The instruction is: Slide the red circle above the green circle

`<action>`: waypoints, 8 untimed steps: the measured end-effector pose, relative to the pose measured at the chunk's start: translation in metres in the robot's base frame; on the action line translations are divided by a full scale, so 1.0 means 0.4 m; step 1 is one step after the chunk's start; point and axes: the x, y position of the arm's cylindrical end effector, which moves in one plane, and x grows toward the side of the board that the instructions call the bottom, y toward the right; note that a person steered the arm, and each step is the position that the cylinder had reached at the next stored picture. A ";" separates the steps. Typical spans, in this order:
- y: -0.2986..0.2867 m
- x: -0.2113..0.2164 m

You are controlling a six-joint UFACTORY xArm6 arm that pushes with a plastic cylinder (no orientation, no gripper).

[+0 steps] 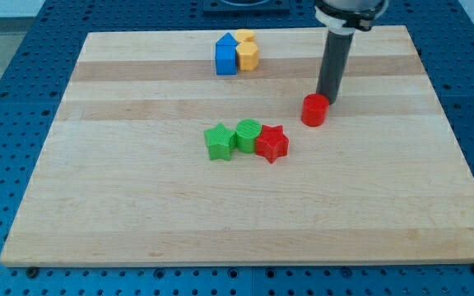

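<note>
The red circle (314, 109) sits right of the board's middle. My tip (328, 99) stands just behind it on its upper right side, touching or nearly touching it. The green circle (248, 132) lies to the lower left of the red circle, in a tight row between a green star (219, 141) on its left and a red star (271, 144) on its right. The space above the green circle holds no block.
A blue cube (225, 55) with a blue triangle behind it, a yellow hexagon (248, 56) and another yellow block (245, 38) behind them cluster near the top edge of the wooden board (138, 205). A blue perforated table surrounds the board.
</note>
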 end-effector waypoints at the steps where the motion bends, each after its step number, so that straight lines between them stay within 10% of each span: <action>1: -0.049 0.001; 5: -0.213 0.052; 8: 0.055 -0.008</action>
